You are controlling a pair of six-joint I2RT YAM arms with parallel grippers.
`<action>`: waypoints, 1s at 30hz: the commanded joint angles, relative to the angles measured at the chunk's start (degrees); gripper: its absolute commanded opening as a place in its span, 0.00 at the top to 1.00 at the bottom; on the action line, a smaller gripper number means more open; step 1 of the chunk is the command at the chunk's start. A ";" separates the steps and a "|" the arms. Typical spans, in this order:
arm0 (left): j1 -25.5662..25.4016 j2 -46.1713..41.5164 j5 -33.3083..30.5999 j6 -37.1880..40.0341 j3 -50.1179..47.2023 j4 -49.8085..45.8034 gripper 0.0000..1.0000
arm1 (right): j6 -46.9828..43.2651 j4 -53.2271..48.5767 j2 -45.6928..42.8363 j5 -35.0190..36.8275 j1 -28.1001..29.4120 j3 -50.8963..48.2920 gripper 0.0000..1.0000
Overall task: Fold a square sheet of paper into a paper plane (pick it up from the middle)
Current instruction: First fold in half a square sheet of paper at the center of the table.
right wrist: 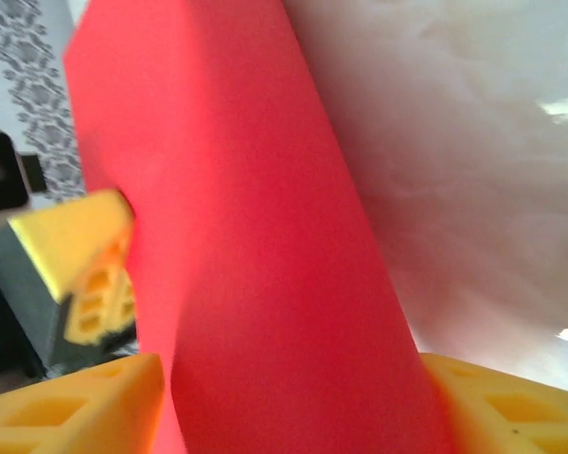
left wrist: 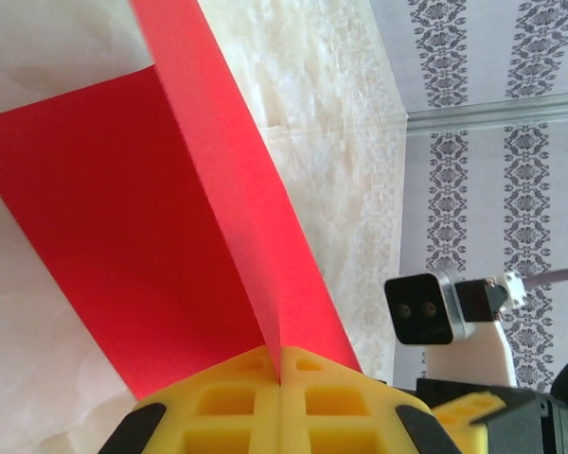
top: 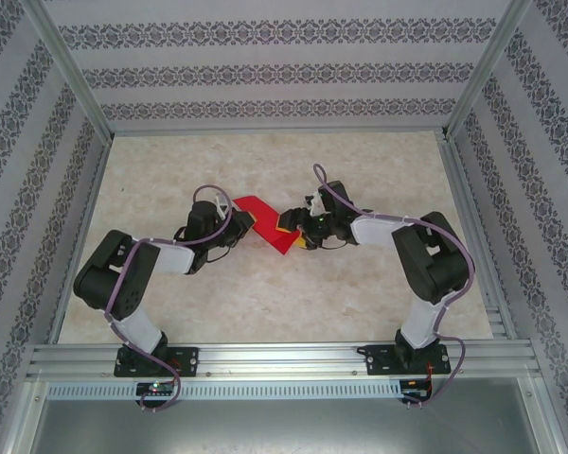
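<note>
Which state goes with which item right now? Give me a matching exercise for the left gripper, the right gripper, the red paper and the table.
Items:
1. left gripper
2. right gripper
3. red paper
4. table

States:
A. pale marbled surface
B. jaws apart, paper lying between them
C. shut, pinching the paper
D. folded, one flap raised, between both grippers

Pairs: 1-C; 2-B; 3-D; 4-A

Looks like a robot lab cell: marbled tabletop (top: 265,303) edged by aluminium rails (top: 284,359), enclosed by patterned wallpaper panels (top: 284,76).
</note>
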 commanded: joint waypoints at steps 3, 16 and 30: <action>-0.60 1.51 5.05 5.99 5.03 -5.81 1.00 | -11.14 -13.04 -5.12 7.13 -2.74 1.66 0.22; -3.73 7.19 9.01 13.17 14.48 -14.88 1.00 | -27.61 -23.45 0.28 8.93 -4.72 13.06 0.20; -5.51 13.72 9.15 19.57 22.63 -26.16 1.00 | -29.12 -23.09 7.75 5.50 -5.15 16.77 0.27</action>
